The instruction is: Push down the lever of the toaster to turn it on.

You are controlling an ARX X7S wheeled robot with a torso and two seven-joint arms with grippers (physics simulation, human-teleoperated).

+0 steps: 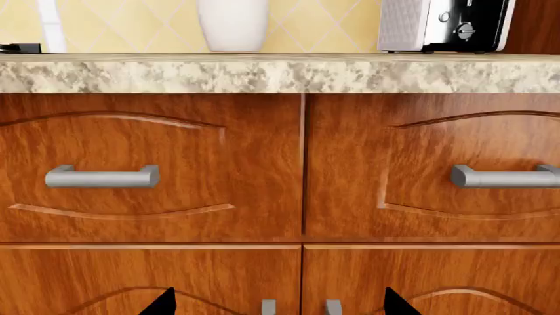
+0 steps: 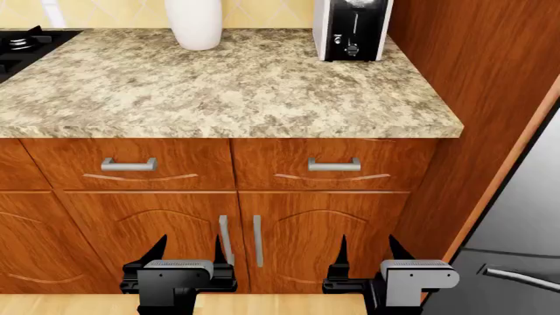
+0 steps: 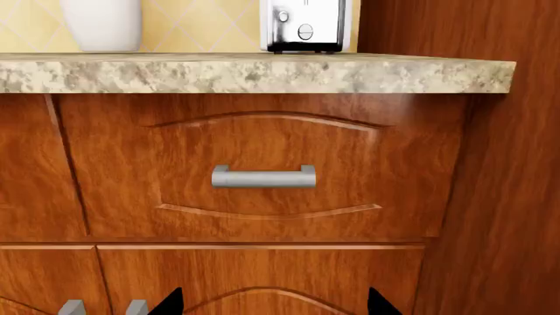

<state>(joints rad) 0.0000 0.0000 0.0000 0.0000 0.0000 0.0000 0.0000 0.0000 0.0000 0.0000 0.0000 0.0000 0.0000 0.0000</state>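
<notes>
I have both arms parked low in front of the cabinet doors, well below the tabletop, so nothing is engaged yet. My left pincer has its tips apart and holds nothing; my right pincer is the same, spread and empty.

The toaster stands at the back of the tabletop, far above and ahead of the right pincer and only slightly off its line, pushed up close to the tall wooden panel on that side. Its black face is turned toward me, which suits a straight approach. The lever sits high on that face, at the top of its vertical slot, with the round dial under it; I judge it not yet pressed. In the right wrist view the toaster appears almost directly above the drawer handle.

The white jar stands well up and ahead of the left pincer, clear of the route. I'd use the right arm, being nearer: raise it over the tabletop edge, reach in and bear down. The side panel leaves little room.
</notes>
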